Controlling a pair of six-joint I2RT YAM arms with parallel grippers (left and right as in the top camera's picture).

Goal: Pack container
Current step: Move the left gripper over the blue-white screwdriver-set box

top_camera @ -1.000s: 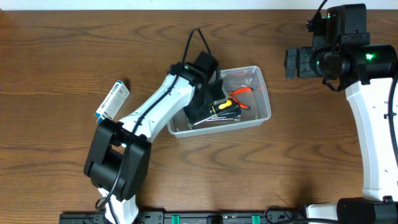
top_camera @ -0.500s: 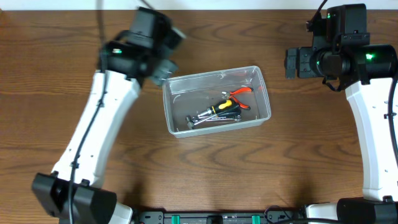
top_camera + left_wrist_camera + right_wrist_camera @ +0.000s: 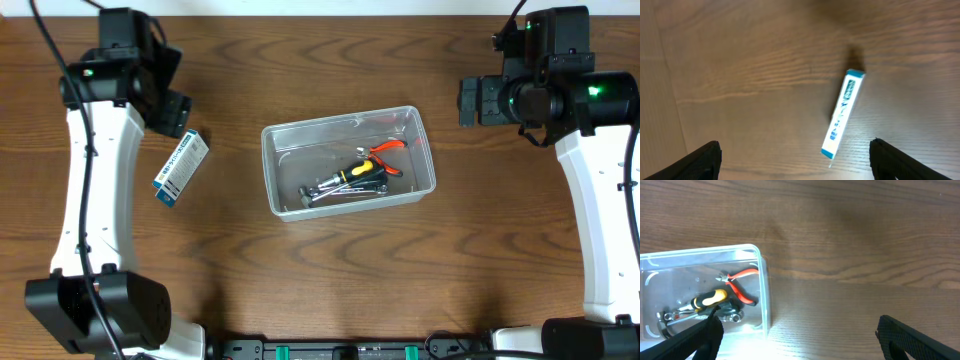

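Reading this big to small. The table point(image 3: 330, 300) is bare wood with two loose things on it. The left arm point(image 3: 95, 200) runs up the left edge of the overhead frame and the right arm point(image 3: 600, 210) runs up the right edge. We judge the right one parked. It sits at upper right, well clear of everything, so the left has free run. The right gripper point(image 3: 799, 322) is spread wide and holds nothing.

The container point(image 3: 268, 175) sits at centre frame, slightly skewed, where we think either arm can reach it. The load is bunched across its lower middle. The upper left is free, so there is room for one more item.

The left gripper point(image 3: 795, 145) is at upper left in the overhead view, released, with its fingers wide and nothing between them. We read that spread as setup for a grab. The box point(image 3: 181, 167) lies flat just below it in the overhead view, well apart from the container's left wall. In the left wrist view the box is right of centre and slanted, above the fingertips in frame and not between them. We expect the gripper must shift over and line up across the narrow side before closing.

Inside the container, metal tools point(image 3: 335, 190) lie at the lower left of the pile. A screwdriver point(image 3: 357, 169) with a yellow-and-black handle sits just above them, and pliers point(image 3: 388, 150) with orange grips are at upper right. We judge the box the last piece to pack.
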